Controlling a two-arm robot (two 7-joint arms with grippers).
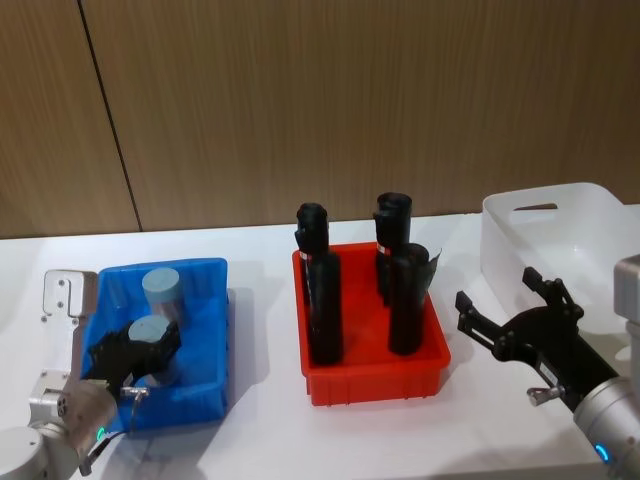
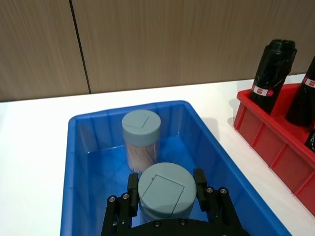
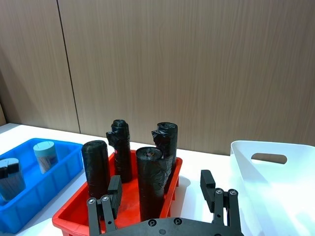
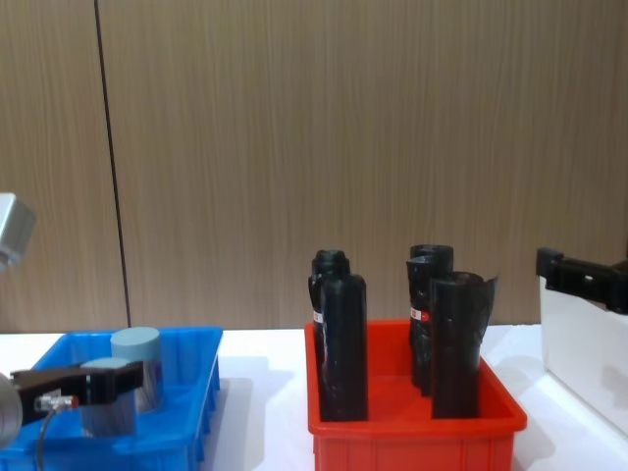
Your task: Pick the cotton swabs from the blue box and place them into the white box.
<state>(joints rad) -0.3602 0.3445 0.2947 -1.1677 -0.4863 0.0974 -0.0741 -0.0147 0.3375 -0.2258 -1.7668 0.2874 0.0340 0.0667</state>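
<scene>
Left gripper [image 2: 165,186] clamped on near cotton swabs [image 2: 161,197] inside blue box [image 2: 78,147]; right gripper [image 1: 497,290], fingers apart, hangs beside white box [image 1: 505,250].

Nothing can be read: the black plastic bag rolls [image 2: 273,69] standing in the red bin [image 2: 275,143] carry small red labels [image 2: 261,91] whose white print is too small to make out.
</scene>
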